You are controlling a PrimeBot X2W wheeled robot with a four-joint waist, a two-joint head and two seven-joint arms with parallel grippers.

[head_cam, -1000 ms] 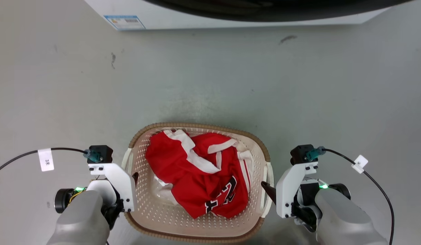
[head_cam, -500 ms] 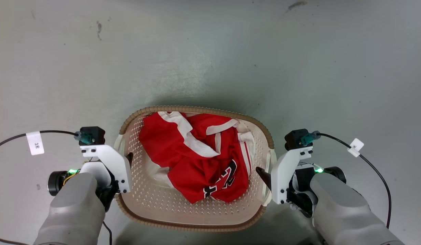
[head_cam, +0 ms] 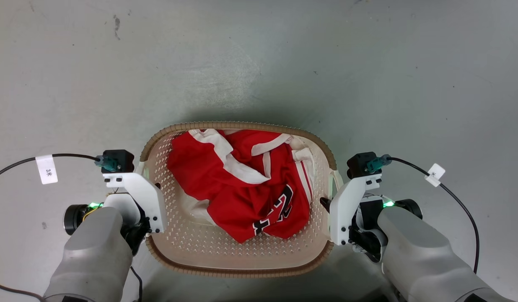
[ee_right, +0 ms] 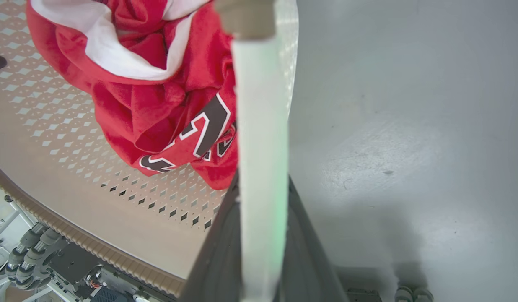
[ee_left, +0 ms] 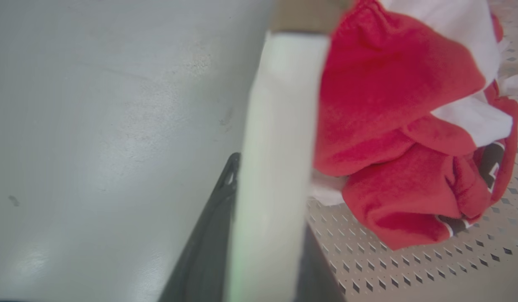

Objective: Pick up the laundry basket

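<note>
Against the grey floor point(head_cam: 259, 63), the laundry basket point(head_cam: 238, 260), probably stiff and light with one soft jersey point(head_cam: 242, 188), lies between the left gripper point(ee_left: 271, 201) and right gripper point(ee_right: 263, 184), whose fingers point(ee_right: 217, 260) pinch its cream side handles point(ee_right: 261, 126), the surest hold.

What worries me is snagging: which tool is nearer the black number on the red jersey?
Right. The right tool grips the laundry basket by the handle just beside the black number on the red jersey; the left tool grips the opposite handle, across the jersey.
</note>
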